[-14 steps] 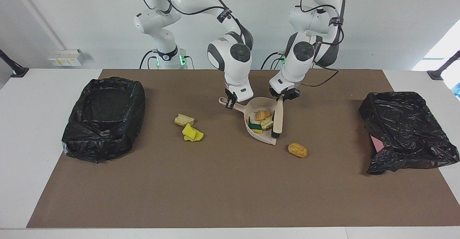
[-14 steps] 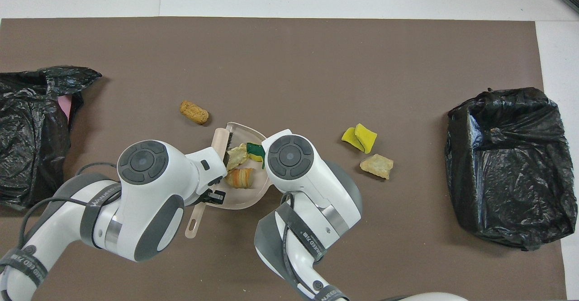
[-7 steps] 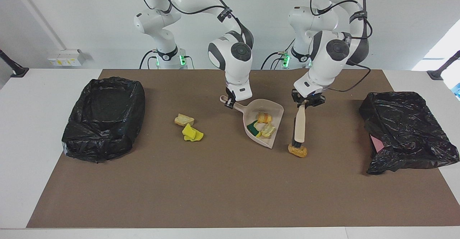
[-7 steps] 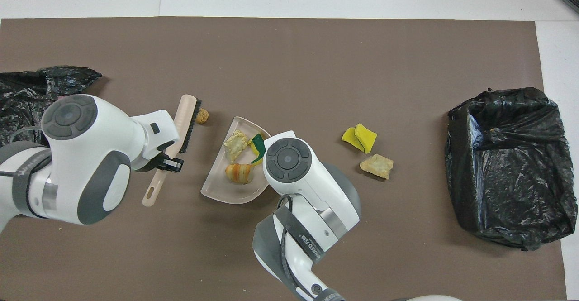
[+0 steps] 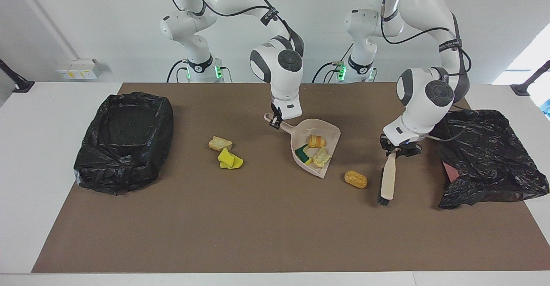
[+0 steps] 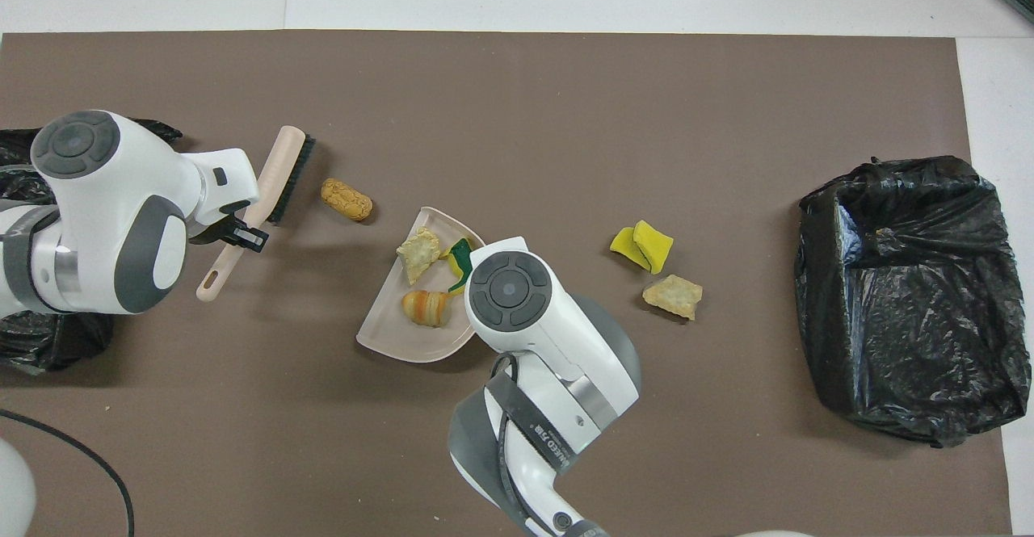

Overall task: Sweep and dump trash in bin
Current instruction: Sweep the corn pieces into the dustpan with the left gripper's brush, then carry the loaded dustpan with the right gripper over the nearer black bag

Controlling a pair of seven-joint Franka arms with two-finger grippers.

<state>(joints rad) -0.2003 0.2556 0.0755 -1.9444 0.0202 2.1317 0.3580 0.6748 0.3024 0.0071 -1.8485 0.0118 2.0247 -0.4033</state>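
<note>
Tan trash lump (image 5: 355,179) beside the brush (image 5: 388,182), lying loose on the table.

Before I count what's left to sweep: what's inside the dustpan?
In the dustpan: an orange bread lump, a tan piece and a green-faced sponge. In the overhead view the right arm covers the pan's handle end; anything under the pieces cannot be seen.
</note>
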